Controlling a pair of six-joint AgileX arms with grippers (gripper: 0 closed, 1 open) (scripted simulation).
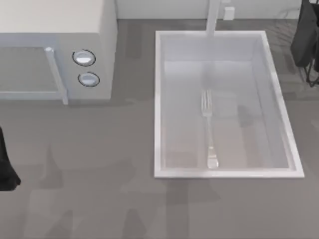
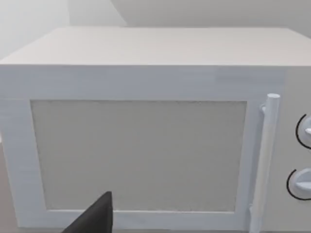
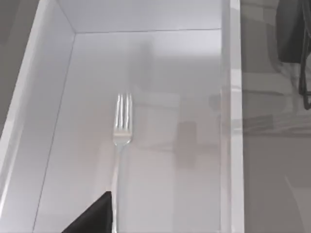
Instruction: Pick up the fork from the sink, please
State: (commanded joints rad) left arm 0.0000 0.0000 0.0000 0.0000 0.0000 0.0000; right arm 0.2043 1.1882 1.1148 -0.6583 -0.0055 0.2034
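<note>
The fork [image 3: 121,133] lies flat on the floor of the sink [image 3: 230,121], well clear of both side walls (a dark finger tip [image 3: 95,216] beside its handle).

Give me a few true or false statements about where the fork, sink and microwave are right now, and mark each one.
1. The fork lies on the floor of the sink. True.
2. The fork's tines point toward the faucet post. True.
3. The microwave stands to the right of the sink in the top view. False: it stands to the left.
4. The microwave door is wide open. False: in the left wrist view it sits closed, its handle upright.
5. A gripper is holding the fork. False: nothing touches it.
</note>
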